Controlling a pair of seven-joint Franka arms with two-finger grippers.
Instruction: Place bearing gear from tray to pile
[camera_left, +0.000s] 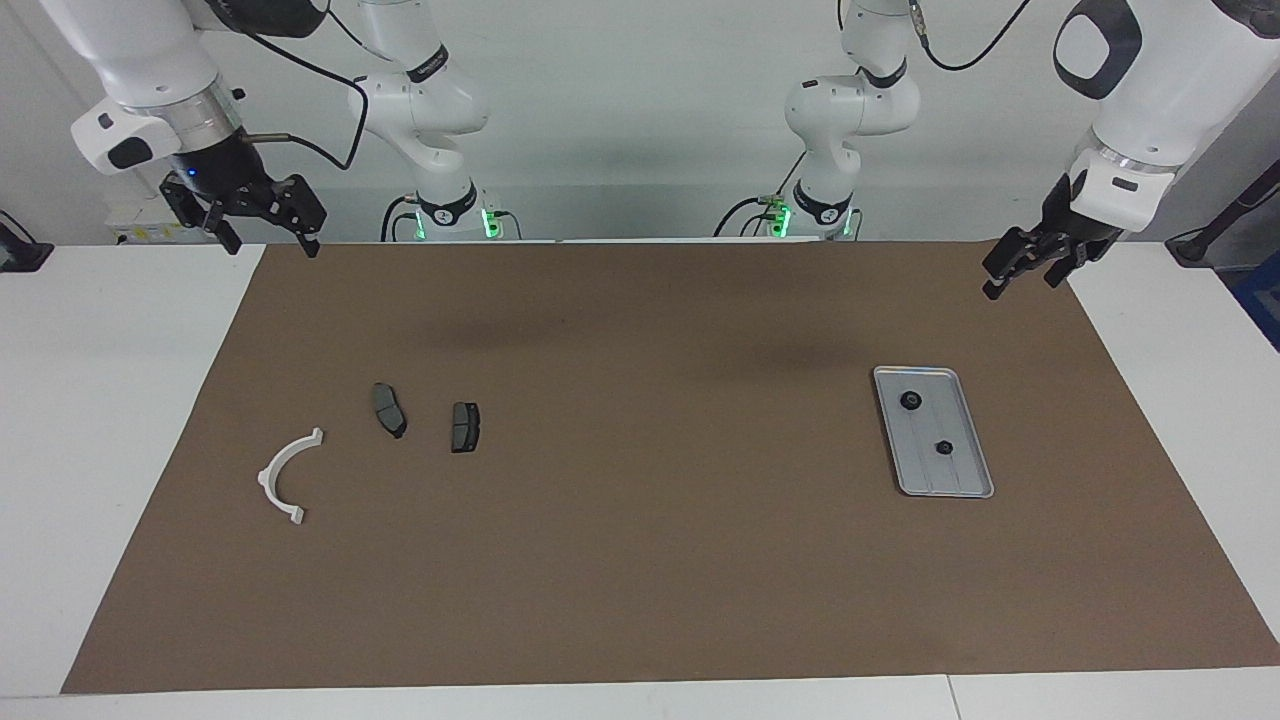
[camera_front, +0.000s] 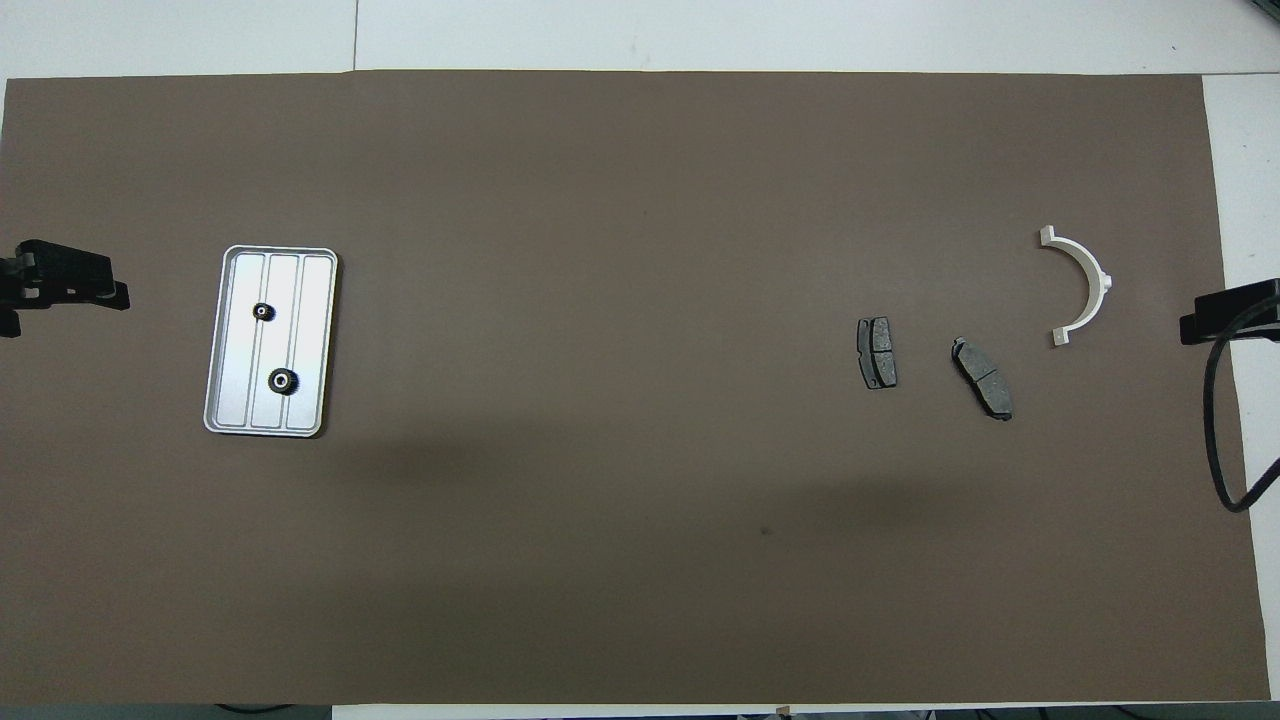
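Two gears (camera_left: 910, 400) (camera_left: 941, 447) lie in the tray (camera_left: 960, 486) at the facing view's right, the pile (camera_left: 391, 409) at its left, both grippers (camera_left: 1030, 262) (camera_left: 262, 222) raised at the upper corners, jaws open.

Two gears (camera_left: 911, 401) (camera_left: 942, 447) lie in the tray (camera_left: 975, 488) toward the left arm's end; the pile (camera_left: 465, 427) lies well apart, toward the right arm's end
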